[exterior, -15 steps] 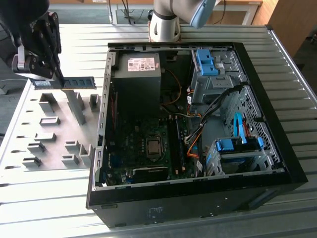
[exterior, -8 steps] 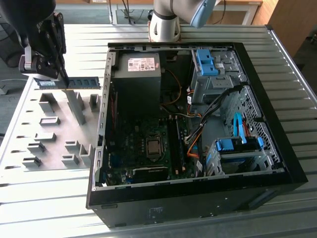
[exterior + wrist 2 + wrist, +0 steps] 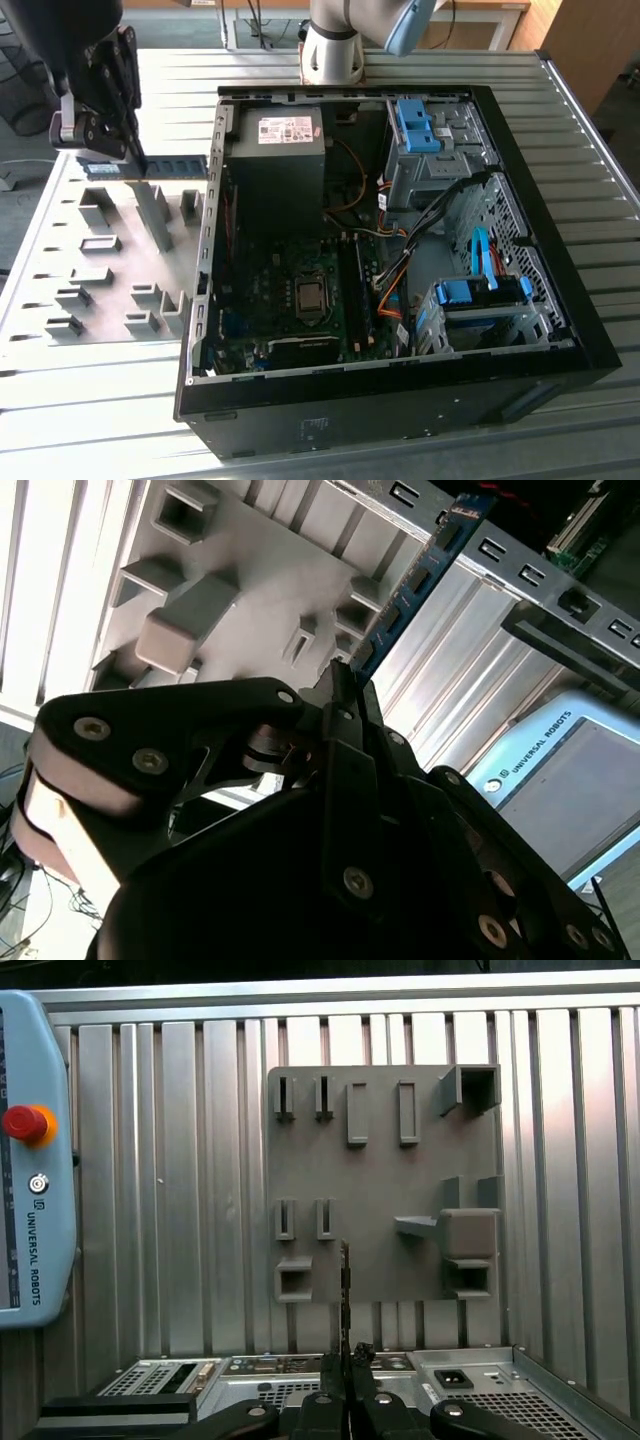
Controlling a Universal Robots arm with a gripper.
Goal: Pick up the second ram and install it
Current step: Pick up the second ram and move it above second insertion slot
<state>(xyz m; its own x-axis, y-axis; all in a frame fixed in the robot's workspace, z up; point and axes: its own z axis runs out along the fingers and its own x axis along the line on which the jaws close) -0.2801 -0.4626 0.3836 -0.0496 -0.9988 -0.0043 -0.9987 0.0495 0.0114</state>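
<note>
Pincer (image 3: 100,160) clamps one ram stick (image 3: 170,167) above one grey fixture plate (image 3: 140,262).

Air over the gray fixture plate (image 3: 110,250) is looking pretty open, only its low raised blocks (image 3: 150,215) are poking up under the fingers (image 3: 360,1360) and the second ram (image 3: 165,167). The case side wall (image 3: 210,230) is standing between plate and motherboard. Inside, the power supply (image 3: 278,150), drive cages (image 3: 430,150) and loose cables (image 3: 400,265) are crowding the memory slots (image 3: 352,290), so the only open way in is from above.
</note>
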